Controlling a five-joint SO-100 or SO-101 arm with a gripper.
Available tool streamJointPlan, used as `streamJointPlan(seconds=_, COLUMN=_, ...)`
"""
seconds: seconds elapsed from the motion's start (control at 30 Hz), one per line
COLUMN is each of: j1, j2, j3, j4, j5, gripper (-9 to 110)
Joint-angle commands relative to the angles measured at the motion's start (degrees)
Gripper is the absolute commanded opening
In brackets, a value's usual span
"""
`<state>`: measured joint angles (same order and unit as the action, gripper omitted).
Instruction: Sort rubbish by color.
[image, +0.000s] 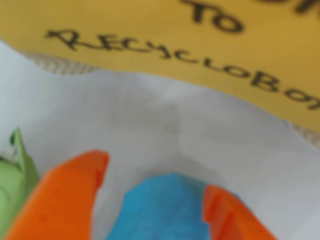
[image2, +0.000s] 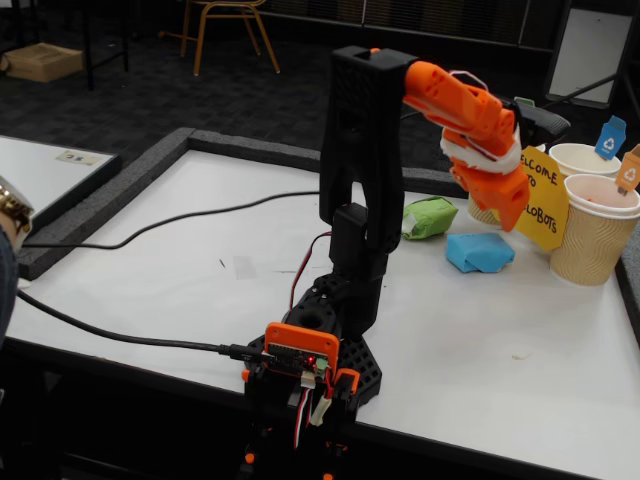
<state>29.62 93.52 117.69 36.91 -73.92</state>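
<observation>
Hovering with jaws spread wide, your gripper (image: 150, 200) brackets the blue lump (image: 165, 210) on the table, just left of the yellow sign (image2: 545, 200); descend crookedly and you risk nudging the green lump (image2: 430, 217) at far left.

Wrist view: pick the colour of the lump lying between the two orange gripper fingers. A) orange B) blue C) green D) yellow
B: the blue lump sits between the orange fingers of the open gripper, while the green lump lies off at the left edge.
</observation>
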Motion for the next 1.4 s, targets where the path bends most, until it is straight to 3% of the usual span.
streamJointPlan(seconds=0.0, j1=-0.62, j2=-0.62, j3=-12.3, j4=2.55, j5=-0.35, gripper=13)
streamJointPlan(seconds=0.4, j1=-1.14, j2=-1.32, j3=-17.58, j4=9.67, j5=-0.35, gripper=9)
streamJointPlan(seconds=0.73, j1=0.09, j2=11.07, j3=-12.22, j4=21.71, j5=-0.35, gripper=9)
streamJointPlan(seconds=1.17, j1=-3.87, j2=36.39, j3=17.67, j4=10.99, j5=-0.35, gripper=9)
streamJointPlan(seconds=1.37, j1=-3.52, j2=37.71, j3=22.68, j4=4.31, j5=-0.35, gripper=9)
